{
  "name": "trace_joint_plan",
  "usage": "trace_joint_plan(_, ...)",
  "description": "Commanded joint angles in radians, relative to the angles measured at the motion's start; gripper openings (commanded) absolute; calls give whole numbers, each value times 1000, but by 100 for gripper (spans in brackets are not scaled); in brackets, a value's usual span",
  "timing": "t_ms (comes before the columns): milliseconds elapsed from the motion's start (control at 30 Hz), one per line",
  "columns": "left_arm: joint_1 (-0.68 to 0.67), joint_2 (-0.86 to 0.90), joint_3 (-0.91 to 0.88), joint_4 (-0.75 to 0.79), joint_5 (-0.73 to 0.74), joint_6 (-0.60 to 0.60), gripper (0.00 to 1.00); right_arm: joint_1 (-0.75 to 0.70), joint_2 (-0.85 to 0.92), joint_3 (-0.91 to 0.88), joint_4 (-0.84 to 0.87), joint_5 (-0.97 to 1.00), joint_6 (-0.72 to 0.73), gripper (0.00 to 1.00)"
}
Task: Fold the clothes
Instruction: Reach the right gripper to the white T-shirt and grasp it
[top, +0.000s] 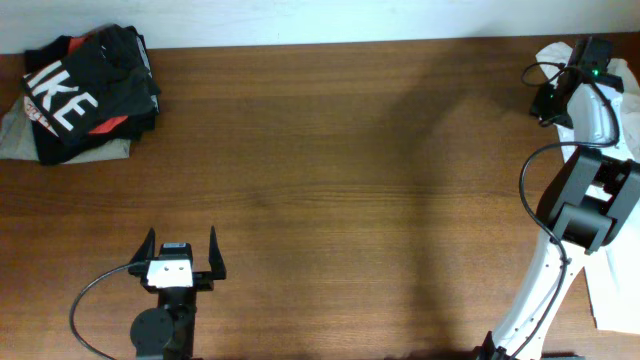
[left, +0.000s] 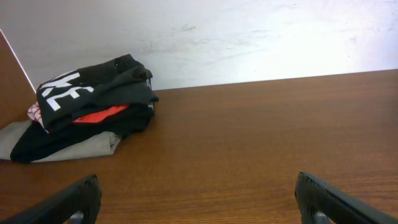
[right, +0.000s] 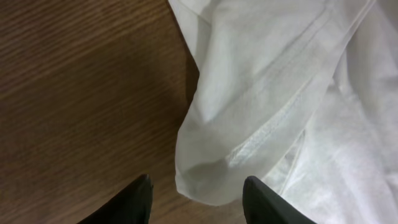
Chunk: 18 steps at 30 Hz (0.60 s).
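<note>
At the desk's (top: 330, 180) far right corner, a white garment's (right: 261, 106) folded edge is straddled by the right fingers (right: 129, 202), spread apart with nothing clamped. At its near edge, the left fingers (left: 69, 202) are held wide, empty. Folded clothes (top: 85, 95) are piled far left.

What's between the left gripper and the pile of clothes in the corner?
Nothing: only bare table lies between the left gripper and the pile of clothes, as the overhead and left wrist views show.
</note>
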Motion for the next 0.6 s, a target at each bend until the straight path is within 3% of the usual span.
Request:
trace_joint_plan(0,-6,-5,-4,-3,11,19,99,-3,24,23,21,-5,8,41)
trace_joint_plan(67,-6,-5,-4,-3,11,19,99,-3,24,23,25,-5,8,28)
trace_joint_plan(233,-6,-5,-4,-3,11,19,99,-3,34,23,26,-5,8,28)
trace_joint_plan(333,-6,-5,-4,-3,11,19,99,-3,35,23,26,-5,8,4)
trace_joint_plan(567,-6,-5,-4,-3,11,19,99,0,10,36,11,-75,8,4)
